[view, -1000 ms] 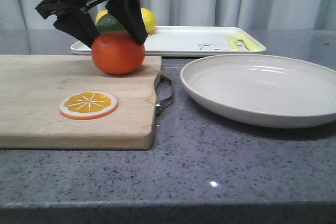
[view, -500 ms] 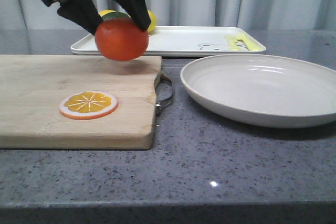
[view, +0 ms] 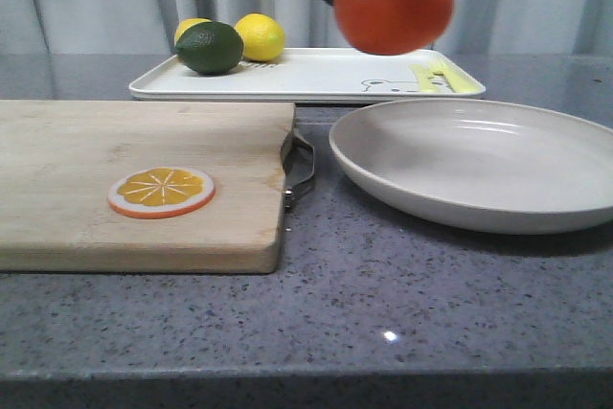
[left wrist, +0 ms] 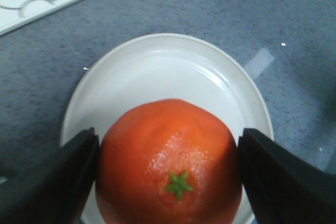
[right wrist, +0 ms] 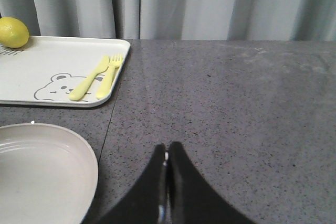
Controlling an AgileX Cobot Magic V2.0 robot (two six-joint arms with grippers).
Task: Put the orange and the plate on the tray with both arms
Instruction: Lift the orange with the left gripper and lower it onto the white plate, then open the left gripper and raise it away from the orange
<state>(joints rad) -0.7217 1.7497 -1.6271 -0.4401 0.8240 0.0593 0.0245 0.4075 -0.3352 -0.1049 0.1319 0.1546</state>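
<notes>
Two arms share this job, and only the left gripper is at work: its jaws are spread about as wide as the orange and pressed against both its flanks, stem end toward the wrist camera, carrying it high in the air. Largest of the things under the hand is the plate, lying directly below the fruit on the counter; the tray sits beyond it, farther from the robot, with its bear drawing and yellow cutlery print near the end closest to the hand and two lemons and a dark green fruit at the far end. The board with the orange slice lies well off to the hand's left. To do this step well, I judge the hand should hold its squeeze steady, travel on until the middle of the plate is beneath it, lower close to the surface, and only then release, since a round fruit will roll. The right gripper hangs just beside the plate with fingers pressed together, holding nothing.
</notes>
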